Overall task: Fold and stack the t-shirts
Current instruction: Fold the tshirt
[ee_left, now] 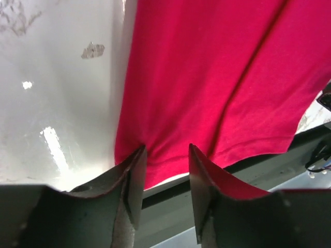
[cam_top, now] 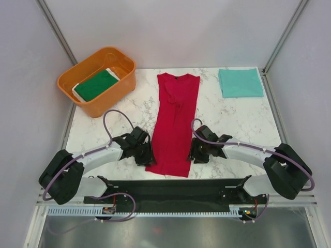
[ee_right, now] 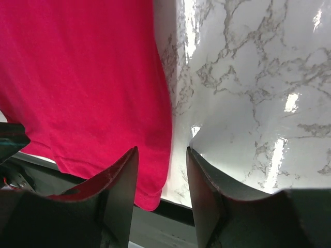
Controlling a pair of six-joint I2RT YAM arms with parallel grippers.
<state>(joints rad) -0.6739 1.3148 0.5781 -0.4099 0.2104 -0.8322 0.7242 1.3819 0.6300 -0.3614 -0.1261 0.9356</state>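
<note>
The red t-shirt (cam_top: 175, 124) lies as a long narrow strip down the middle of the table, collar at the far end, hem at the near edge. My left gripper (cam_top: 147, 158) is open over its near left hem corner (ee_left: 134, 150), holding nothing. My right gripper (cam_top: 192, 155) is open over its near right hem corner (ee_right: 155, 191), holding nothing. The teal t-shirt (cam_top: 240, 82) lies folded at the far right. The dark green t-shirt (cam_top: 96, 85) with a white edge lies in the orange tub (cam_top: 111, 98).
The orange tub stands at the far left corner. The white marble table (cam_top: 227, 116) ends at a black rail (cam_top: 176, 188) just below the red shirt's hem. Enclosure walls stand on both sides.
</note>
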